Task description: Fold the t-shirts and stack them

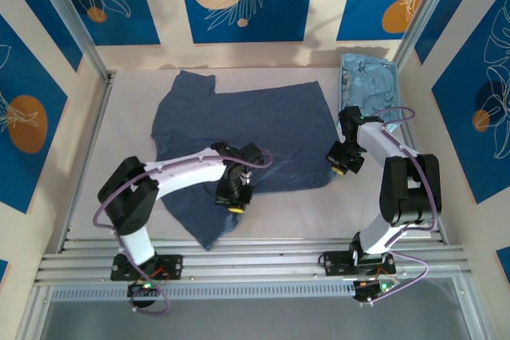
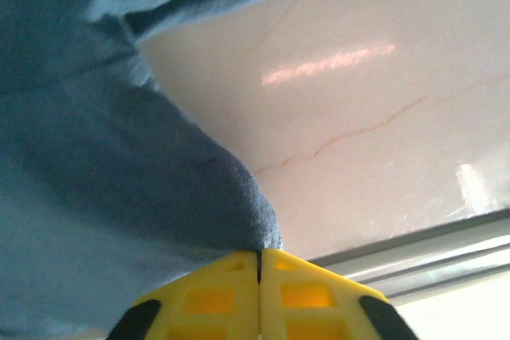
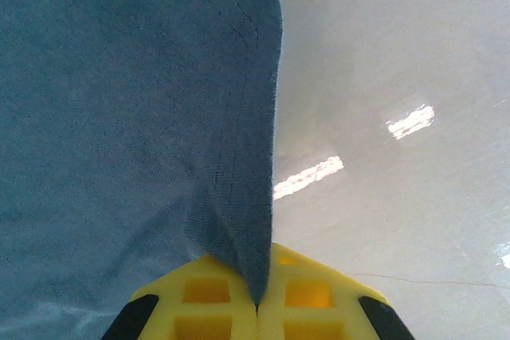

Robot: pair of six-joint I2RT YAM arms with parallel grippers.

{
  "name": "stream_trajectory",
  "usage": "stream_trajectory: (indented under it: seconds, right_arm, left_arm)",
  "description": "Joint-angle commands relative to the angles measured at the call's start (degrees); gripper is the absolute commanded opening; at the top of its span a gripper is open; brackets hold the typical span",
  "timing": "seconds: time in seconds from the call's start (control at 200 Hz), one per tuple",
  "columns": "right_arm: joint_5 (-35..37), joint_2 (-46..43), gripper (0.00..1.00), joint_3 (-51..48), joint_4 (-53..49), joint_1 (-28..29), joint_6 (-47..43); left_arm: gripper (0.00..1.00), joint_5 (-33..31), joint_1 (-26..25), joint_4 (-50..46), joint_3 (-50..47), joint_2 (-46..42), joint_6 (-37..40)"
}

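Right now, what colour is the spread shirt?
The shirt is dark slate-blue; top view shows it best.

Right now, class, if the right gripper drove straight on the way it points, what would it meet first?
The dark t-shirt whose edge the right gripper pinches; probably table just behind.

A dark t-shirt [image 1: 247, 129] of soft, matt knitted cloth, faintly fuzzy and with a double-stitched hem, lay on a pale surface [image 1: 131, 133] that was smooth and glossy enough to mirror streaks of light, its finish crossed by hairline cracks. The left gripper [image 2: 259, 264] and right gripper [image 3: 256, 300] showed moulded yellow plastic with a slight sheen and matt black pads at the lower corners. Ribbed bare-metal rails [image 1: 255, 260] ran along the bottom of the frame. A pale-blue basket [image 1: 394, 77], plastic by its look, sat upper right.
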Motion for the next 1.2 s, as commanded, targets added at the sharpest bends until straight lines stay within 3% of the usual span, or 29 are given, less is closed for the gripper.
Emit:
stream_trajectory:
  seconds: [0.0,0.05,0.12,0.22,0.375,0.49,0.61,1.04,1.195]
  right_arm:
    - [-1.2,0.3,0.00,0.0,-0.8,-0.3,-0.1]
    - [-1.1,0.2,0.00,0.1,-1.0,-0.3,-0.2]
    - [-0.7,-0.2,0.00,0.3,-1.2,-0.3,-0.7]
    - [-0.3,-0.2,0.00,0.7,-1.6,-0.3,-1.1]
    - [-0.8,0.4,0.00,0.9,-1.3,-0.3,-1.0]
    - [-0.9,1.1,0.00,0.9,-1.2,-0.2,-0.9]
    - [-1.0,1.5,0.00,0.9,-1.1,-0.2,-0.8]
    - [-4.5,11.2,0.00,7.4,1.7,0.8,-0.9]
    - [-4.6,13.9,0.00,11.8,1.0,1.4,-0.6]
  left_arm:
    - [0.33,2.9,2.7,2.4,2.6,1.5,-1.9]
    - [0.51,2.0,3.4,1.4,3.7,0.4,-1.7]
    - [0.59,-0.1,4.5,-1.8,5.4,-1.9,-1.3]
    - [0.58,-4.3,9.1,-5.6,5.3,-6.1,-1.8]
    - [0.48,-5.2,24.4,-0.2,-4.2,-8.7,-4.9]
    - [0.45,-7.1,34.0,4.9,-5.2,-3.6,-4.9]
    - [0.44,-9.3,40.3,5.6,-0.6,5.2,-2.7]
    - [0.51,-12.4,48.3,2.0,25.6,27.1,8.7]
    - [0.56,-14.4,48.1,-1.4,32.9,27.2,11.4]
